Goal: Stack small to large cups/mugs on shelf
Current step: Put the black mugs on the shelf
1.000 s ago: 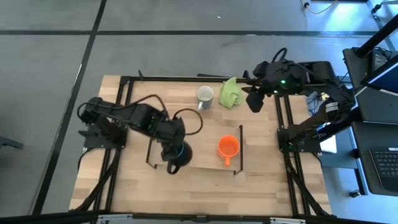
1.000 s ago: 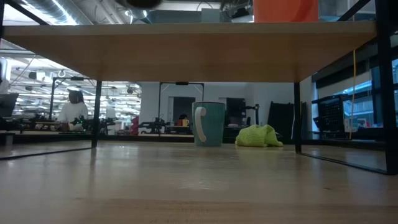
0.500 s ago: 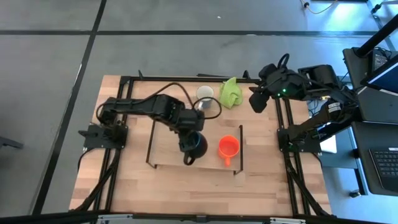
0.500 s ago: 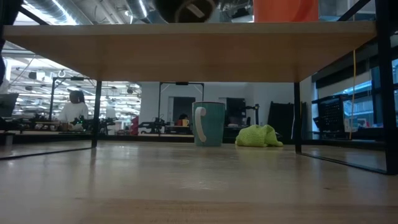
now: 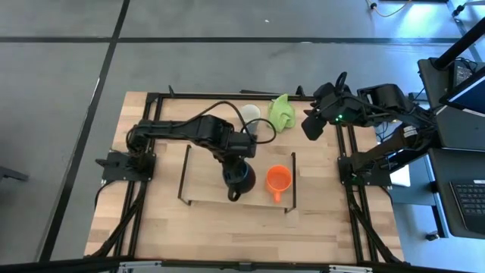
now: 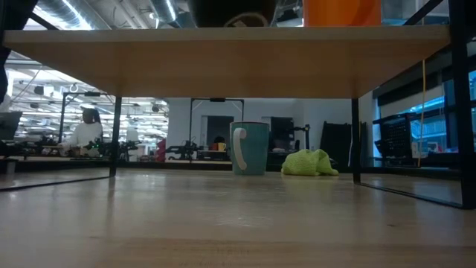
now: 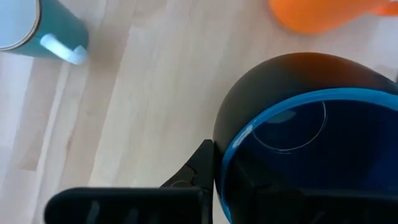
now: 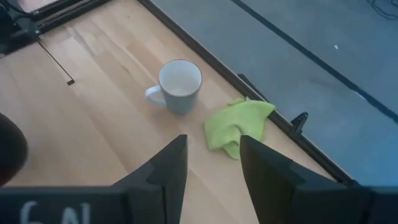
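The dark blue mug (image 5: pixel 238 179) is over the light-wood shelf (image 5: pixel 204 182), upright, just left of the orange mug (image 5: pixel 278 180), which stands on the shelf near its right rail. My left gripper (image 5: pixel 236 165) is shut on the blue mug. The white-grey mug (image 5: pixel 250 112) stands on the tabletop behind the shelf, partly hidden by my left arm. It also shows in the right wrist view (image 8: pixel 180 84). My right gripper (image 8: pixel 211 168) is open and empty, hovering at the table's far right near the lime-green cloth (image 5: pixel 282 114). My left gripper holds the blue mug by its rim (image 7: pixel 225 163), on the side away from the handle. One finger (image 7: pixel 200 169) lies outside the wall; the other is hidden by the mug. The fingers come from above. The mug is upright; whether its base rests on the shelf, I cannot tell.
The shelf stands raised on thin black rails (image 5: pixel 292 182) at its two short ends. Bare board lies left of the blue mug. Black frame bars (image 5: pixel 342 152) run along the table's sides. The low view shows the white-grey mug (image 6: pixel 249 149) and cloth (image 6: pixel 309 162) beyond the shelf's underside.
My left gripper has carried the blue mug over the shelf from its left end toward the table's right, stopping beside the orange mug. The mug has stayed upright, its handle toward the near edge. Most of the travel came early; lately it has barely moved.
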